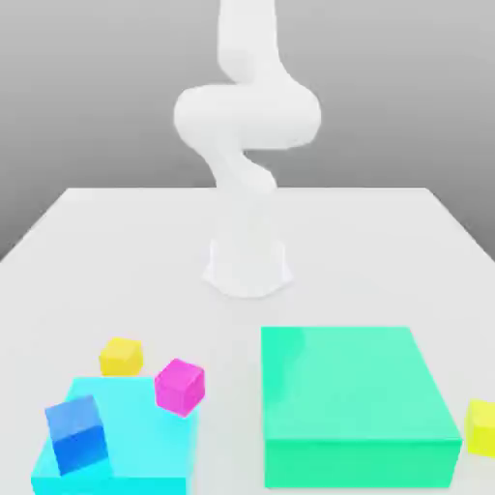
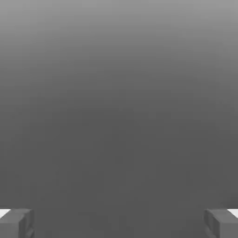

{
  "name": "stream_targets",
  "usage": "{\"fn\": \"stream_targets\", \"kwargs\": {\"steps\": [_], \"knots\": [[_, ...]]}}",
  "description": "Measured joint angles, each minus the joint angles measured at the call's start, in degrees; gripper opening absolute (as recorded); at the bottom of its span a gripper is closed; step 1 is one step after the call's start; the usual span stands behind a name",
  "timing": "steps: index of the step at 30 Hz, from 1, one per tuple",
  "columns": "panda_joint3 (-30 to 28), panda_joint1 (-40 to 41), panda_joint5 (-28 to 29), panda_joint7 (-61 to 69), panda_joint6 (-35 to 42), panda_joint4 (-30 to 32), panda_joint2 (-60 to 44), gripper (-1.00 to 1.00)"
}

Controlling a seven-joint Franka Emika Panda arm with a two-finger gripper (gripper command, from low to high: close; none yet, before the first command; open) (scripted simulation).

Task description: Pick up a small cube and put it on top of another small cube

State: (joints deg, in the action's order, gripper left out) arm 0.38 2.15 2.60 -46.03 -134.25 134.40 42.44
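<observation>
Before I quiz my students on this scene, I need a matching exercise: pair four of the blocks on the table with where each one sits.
Things:
1. small golden-yellow cube
2. small magenta cube
3. blue cube
4. pale lemon-yellow cube

Places:
A. on top of the flat cyan block
B. at the exterior view's right edge, beside the large green block
C. on the white table, just behind the cyan block
D. tilted at the cyan block's far corner, next to the golden-yellow cube

Pairs: 1-C, 2-D, 3-A, 4-B
</observation>
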Motion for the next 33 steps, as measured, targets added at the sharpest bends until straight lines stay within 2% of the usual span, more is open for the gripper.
{"fn": "stream_targets", "kwargs": {"steps": [12, 21, 26, 30, 33], "knots": [[-3.5, 9.6, 10.4, 0.7, -11.5, 12.5, -16.9, 0.0], [-10.1, 15.3, 12.9, 5.2, -20.4, 21.8, -29.0, 0.0], [-14.1, 17.0, 9.8, 10.9, -25.9, 27.2, -35.3, 0.0], [-16.5, 17.5, 1.5, 19.4, -30.3, 31.5, -40.0, 0.0], [-15.9, 17.1, -4.1, 23.6, -33.0, 31.6, -43.3, 0.0]]}}
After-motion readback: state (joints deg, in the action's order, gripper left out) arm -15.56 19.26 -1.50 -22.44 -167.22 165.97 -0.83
